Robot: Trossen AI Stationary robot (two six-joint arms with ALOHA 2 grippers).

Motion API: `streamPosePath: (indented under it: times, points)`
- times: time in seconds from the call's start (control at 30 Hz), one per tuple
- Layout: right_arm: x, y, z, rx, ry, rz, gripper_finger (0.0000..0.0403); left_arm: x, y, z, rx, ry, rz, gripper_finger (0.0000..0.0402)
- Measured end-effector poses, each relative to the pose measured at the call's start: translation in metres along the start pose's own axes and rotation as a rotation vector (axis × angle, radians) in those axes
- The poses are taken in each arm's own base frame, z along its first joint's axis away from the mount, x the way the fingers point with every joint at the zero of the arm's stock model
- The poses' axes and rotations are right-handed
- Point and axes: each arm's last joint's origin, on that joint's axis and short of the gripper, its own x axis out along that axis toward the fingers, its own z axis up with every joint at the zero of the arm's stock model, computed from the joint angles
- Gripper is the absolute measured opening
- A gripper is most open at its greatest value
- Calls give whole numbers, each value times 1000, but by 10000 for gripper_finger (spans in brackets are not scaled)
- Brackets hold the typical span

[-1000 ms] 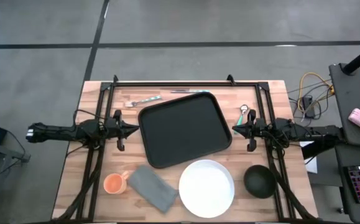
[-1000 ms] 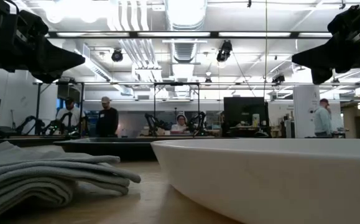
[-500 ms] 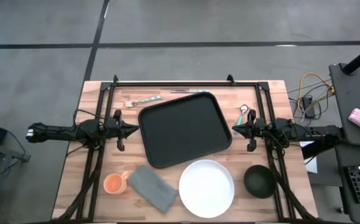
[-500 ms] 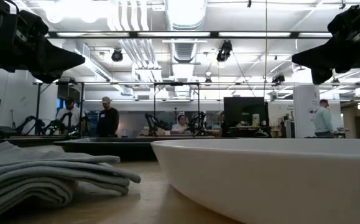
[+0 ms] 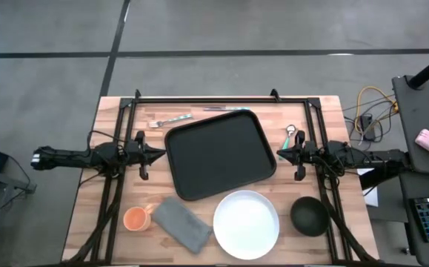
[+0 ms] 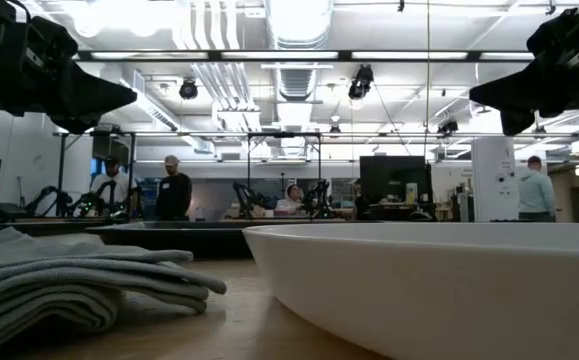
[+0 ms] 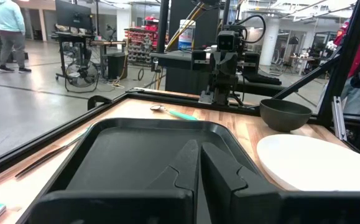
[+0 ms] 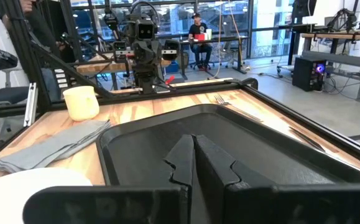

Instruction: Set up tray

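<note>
- Lying bare at the middle of the light wooden slatted table, slightly skewed, the large black rectangular tray with rounded corners and a low rim has nothing loaded on it, so the set-up looks not yet begun.
- Flanking the tray, the left gripper and the right gripper hover just beside its left and right short edges, fingers pressed together and holding nothing (a waiting pose, I judge, leaving the tray reachable from either side).
- Ringing the tray are the pieces likely meant for it: a round white plate touching or just off its near edge, a folded grey cloth and a small orange cup near-left, a dark round bowl near-right.
- Cutlery lies on the far side: a fork with a teal handle far-left and a spoon far-right, both off the tray.
</note>
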Motion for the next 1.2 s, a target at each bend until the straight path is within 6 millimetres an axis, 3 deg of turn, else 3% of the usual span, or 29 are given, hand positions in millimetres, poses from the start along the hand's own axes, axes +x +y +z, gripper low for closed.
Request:
streamPosePath:
  times: [0.2, 0.47, 0.8, 0.93, 1.13, 1.2]
  points:
    - [0, 0, 3, 15, -32, -9, 9, 0, 0, 0, 0, 0, 0, 0]
    - [0, 0, 5, 196, -55, -5, 8, 0, 0, 0, 0, 0, 0, 0]
    - [0, 0, 5, 246, -59, -17, 9, 1, 0, 0, 0, 9, 3, 0]
    - [0, -1, 5, 287, -65, -35, 8, 0, 0, 1, -167, 4, 2, 0]
    - [-1, -5, 5, 676, -124, -142, 8, 0, 0, 7, -256, -64, -6, 0]
    - [-1, -5, 5, 733, -135, -162, 8, 0, 0, 15, -315, -145, -7, 1]
